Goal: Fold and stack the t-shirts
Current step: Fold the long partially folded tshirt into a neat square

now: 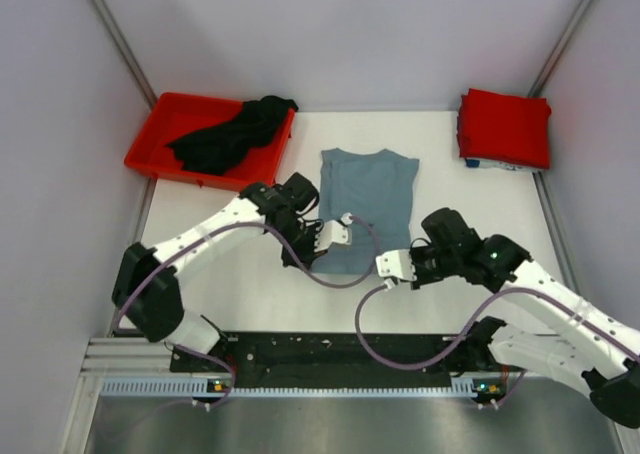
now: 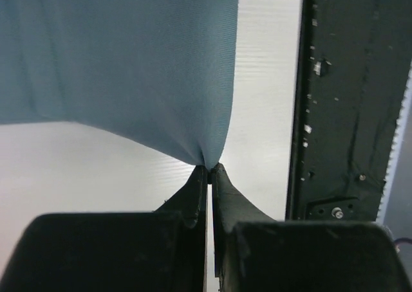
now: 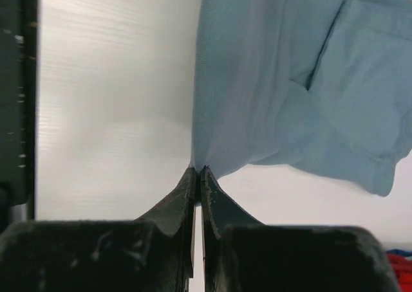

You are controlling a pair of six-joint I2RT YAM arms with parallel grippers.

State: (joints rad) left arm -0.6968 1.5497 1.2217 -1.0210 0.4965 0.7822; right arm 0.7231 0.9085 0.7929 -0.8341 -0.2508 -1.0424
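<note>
The grey-blue t-shirt is mid-table, its near end lifted by both grippers, with its sleeves folded inward. My left gripper is shut on its near left hem corner, and my right gripper is shut on the near right corner. In the left wrist view the cloth pulls to a point between my left gripper's jaws. The right wrist view shows the cloth pinched the same way by my right gripper. A red t-shirt sits folded at the back right. A black t-shirt lies crumpled in the bin.
The red plastic bin stands at the back left corner. A blue edge shows under the red stack. The black base rail runs along the table's near edge, close behind both grippers. Grey walls enclose the table's sides.
</note>
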